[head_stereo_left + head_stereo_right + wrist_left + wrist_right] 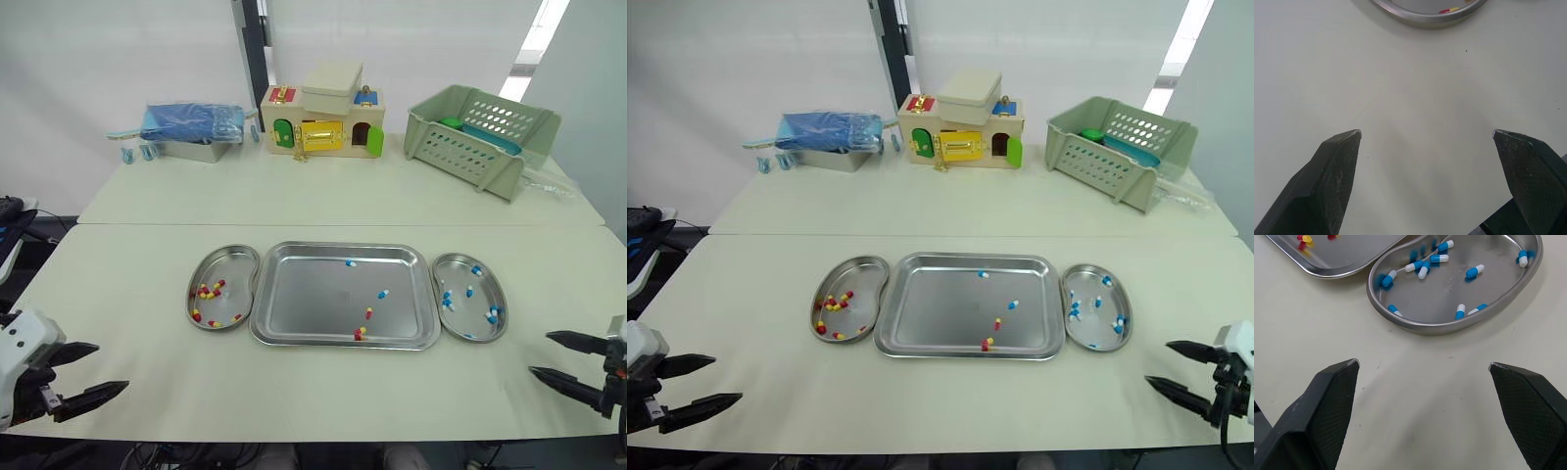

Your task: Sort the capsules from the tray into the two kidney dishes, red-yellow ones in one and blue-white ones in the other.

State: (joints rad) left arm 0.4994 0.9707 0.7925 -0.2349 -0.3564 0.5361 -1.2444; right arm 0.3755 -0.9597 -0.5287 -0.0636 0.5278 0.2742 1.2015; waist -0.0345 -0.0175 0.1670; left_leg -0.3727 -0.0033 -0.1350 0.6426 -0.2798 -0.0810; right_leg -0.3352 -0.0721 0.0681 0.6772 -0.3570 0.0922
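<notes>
A steel tray (294,313) lies mid-table holding two blue-white capsules (382,293) and a few red-yellow capsules (361,333). The kidney dish on its left (235,260) holds several red-yellow capsules (206,291). The kidney dish on its right (468,277) holds several blue-white capsules (1425,265). My left gripper (110,367) hovers open over bare table near the front left corner. My right gripper (539,354) is open over the front right, just short of the right dish (1415,325). Neither holds anything.
At the back of the table stand a toy lock-box house (323,122), a green slotted basket (480,132), and a tray with a blue bag (191,127). A seam (343,224) crosses the table behind the dishes.
</notes>
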